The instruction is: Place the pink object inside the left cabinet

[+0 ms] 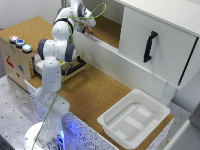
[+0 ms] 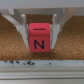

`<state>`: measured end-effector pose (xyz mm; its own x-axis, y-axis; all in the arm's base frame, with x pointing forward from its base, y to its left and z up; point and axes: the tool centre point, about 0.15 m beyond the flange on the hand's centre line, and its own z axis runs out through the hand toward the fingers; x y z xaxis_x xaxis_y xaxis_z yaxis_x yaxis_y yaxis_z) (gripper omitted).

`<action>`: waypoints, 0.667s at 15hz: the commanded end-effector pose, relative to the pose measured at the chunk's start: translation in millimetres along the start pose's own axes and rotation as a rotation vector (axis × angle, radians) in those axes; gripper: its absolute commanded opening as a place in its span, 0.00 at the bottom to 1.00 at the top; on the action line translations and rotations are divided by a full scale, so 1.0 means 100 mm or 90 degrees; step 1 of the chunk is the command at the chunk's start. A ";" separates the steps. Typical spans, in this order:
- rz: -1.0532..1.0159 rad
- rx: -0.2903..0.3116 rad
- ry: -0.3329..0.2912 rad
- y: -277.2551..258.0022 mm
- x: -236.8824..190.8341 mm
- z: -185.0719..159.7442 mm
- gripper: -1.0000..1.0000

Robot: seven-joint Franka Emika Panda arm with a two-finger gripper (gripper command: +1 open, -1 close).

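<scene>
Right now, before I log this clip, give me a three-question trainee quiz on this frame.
1. True or false: the gripper holds the small pink lettered block between its fingers.
2. The arm reaches over which surface? A) white plastic tray B) cork-brown floor of the open white cabinet C) wooden drawer box
3. Fill in: the black handle sits on a white cabinet ____.

Key: 1 true; 2 B; 3 door.

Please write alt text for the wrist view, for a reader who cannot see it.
A small pink block marked with a black letter N sits between the two fingers of the tool, above a cork-brown floor. A low white wall crosses the foreground.
</scene>
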<state>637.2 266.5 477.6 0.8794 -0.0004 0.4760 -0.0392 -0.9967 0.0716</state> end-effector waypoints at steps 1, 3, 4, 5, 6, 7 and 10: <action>-0.023 -0.021 -0.041 -0.03 0.40 0.28 0.00; -0.039 -0.013 -0.042 -0.08 0.47 0.36 0.00; -0.045 -0.005 -0.040 -0.11 0.48 0.40 0.00; -0.051 -0.007 -0.044 -0.14 0.49 0.44 0.00; -0.054 -0.005 -0.045 -0.17 0.50 0.47 0.00; -0.054 -0.007 -0.039 -0.18 0.49 0.46 0.00; -0.041 -0.044 -0.008 -0.22 0.33 0.16 1.00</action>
<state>664.1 272.9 462.8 0.8656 0.0558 0.4977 0.0231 -0.9972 0.0716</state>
